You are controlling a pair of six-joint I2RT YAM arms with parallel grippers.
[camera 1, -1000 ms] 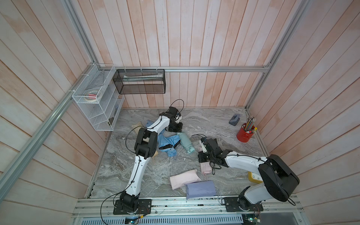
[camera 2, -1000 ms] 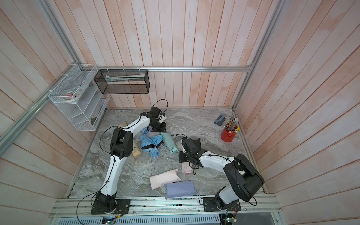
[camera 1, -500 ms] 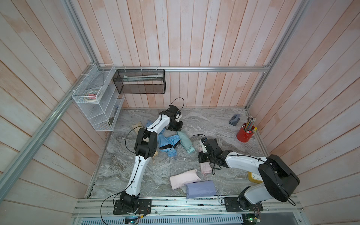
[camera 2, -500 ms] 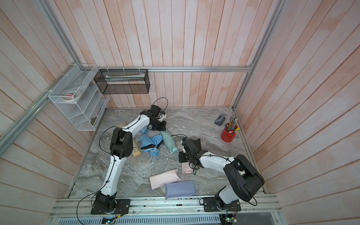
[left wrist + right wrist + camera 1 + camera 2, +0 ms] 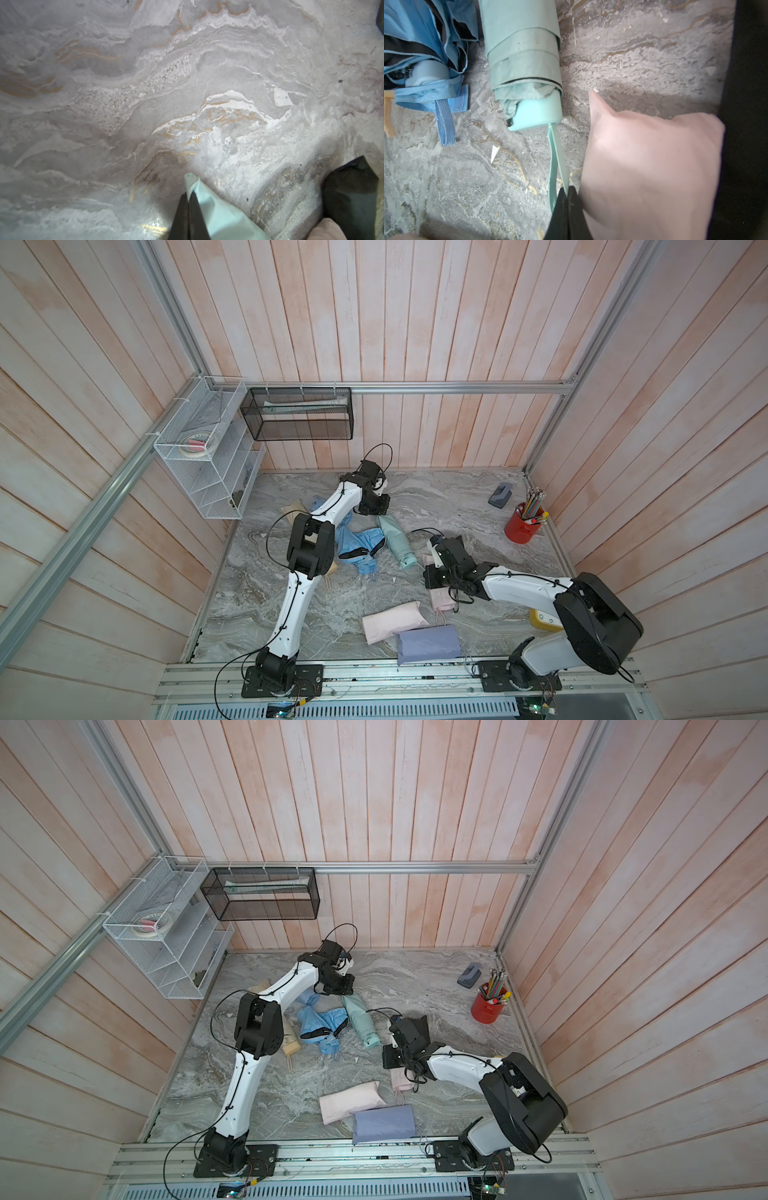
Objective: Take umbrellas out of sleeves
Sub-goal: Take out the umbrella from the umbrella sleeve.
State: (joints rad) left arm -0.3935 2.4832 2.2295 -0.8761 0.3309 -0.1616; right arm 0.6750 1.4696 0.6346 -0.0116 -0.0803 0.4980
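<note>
Likely mint sleeve (image 5: 220,216) in left end effector (image 5: 188,195)

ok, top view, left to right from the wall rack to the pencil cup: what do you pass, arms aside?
wire rack → light blue umbrella → mint umbrella → red pencil cup

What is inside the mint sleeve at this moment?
The mint umbrella: its handle end and wrist cord stick out of the mint sleeve. The rest is covered by the fabric, so how far it reaches inside cannot be seen.
</note>
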